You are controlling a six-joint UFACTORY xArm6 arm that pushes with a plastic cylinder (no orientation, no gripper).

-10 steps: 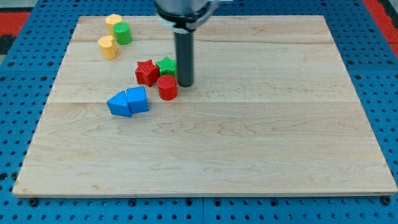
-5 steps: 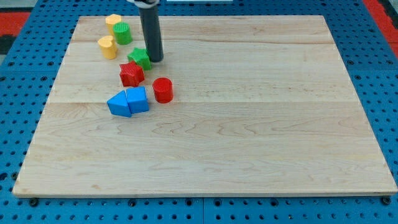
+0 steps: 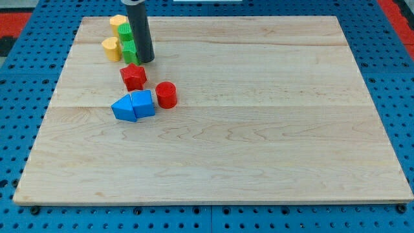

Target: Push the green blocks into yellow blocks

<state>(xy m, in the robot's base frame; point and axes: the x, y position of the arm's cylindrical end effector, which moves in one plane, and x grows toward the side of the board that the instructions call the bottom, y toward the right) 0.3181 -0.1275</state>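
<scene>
Wood-grain board is lying flat on a blue perforated table, filling most of the camera view. Nearest the view's bottom among the blocks, a blue triangular block and a blue cube are sitting pressed together: the left blue block and the right blue block are touching along one face. Just to their right, a red cylinder block is standing upright, close to the right blue block. Above these, a red star-shaped block is resting apart from the cylinder. Farther toward the view's top, my tip is touching down on the board at the right side of a green block, whose shape is partly hidden by the rod. A second green block, round in outline, is standing directly above the first. Both green blocks are pressing against or lying just beside the yellow ones: a lower yellow block is sitting at their left, and an upper yellow block is lying at the top of the cluster. The dark rod is carrying no fingers, so nothing is being gripped.
</scene>
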